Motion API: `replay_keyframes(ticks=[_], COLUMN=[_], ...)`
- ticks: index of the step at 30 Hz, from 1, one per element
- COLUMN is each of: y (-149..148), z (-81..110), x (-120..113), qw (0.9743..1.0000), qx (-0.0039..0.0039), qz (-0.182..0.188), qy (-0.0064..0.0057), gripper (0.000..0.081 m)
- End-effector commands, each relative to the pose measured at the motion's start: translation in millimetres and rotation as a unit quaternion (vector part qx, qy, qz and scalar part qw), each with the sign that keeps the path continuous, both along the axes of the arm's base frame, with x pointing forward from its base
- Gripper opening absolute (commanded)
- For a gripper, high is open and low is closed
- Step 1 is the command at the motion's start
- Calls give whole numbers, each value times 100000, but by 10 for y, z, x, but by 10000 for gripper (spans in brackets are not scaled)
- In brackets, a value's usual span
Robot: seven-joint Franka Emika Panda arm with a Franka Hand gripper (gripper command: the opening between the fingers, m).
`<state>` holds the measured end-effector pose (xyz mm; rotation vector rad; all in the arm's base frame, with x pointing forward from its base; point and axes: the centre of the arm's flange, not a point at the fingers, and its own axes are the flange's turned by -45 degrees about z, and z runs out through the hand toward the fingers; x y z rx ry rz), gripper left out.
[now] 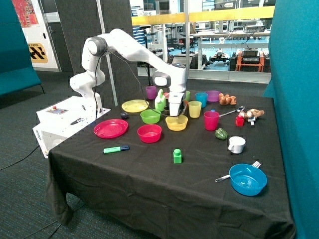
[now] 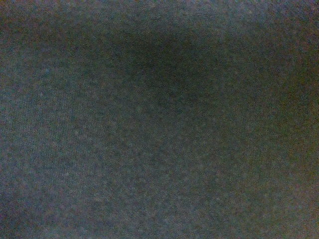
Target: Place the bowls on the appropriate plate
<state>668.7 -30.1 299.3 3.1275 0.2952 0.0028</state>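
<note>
White arm arched over, wrist pointing straight down, pincer (image 1: 176, 115) lowered.

My jaws hang over the small yellow plastic bowl (image 1: 176, 122), between the lime-green bowl (image 1: 150, 116) and yellow cup (image 1: 194, 108); the red-pink plastic bowl (image 1: 149, 133) sits beside the flat pink plate (image 1: 110, 128).

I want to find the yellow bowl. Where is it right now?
In the outside view, the yellow bowl sits on the black table, directly under the gripper, between the green bowl and the yellow cup.
</note>
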Motion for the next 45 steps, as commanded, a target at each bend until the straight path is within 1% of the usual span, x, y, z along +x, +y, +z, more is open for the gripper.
replay_keyframes(ticks=[1, 10, 14, 22, 30, 33, 36, 41, 45], y=[13, 25, 30, 125, 263, 286, 343, 393, 477], z=[-9, -3, 45, 361, 701, 752, 860, 959, 1127], x=[-9, -56, -93, -209, -349, -385, -497, -602, -795], qw=[100000, 99999, 99997, 99967, 99851, 99843, 99766, 99701, 99544], qx=[2, 1, 1, -1, -3, -3, -4, -5, -7], qz=[81, 420, 726, 2554, 5457, 5593, 6834, 7731, 9537], qy=[90, 90, 90, 90, 90, 90, 90, 90, 90], gripper=[0, 0, 0, 0, 0, 0, 0, 0, 0])
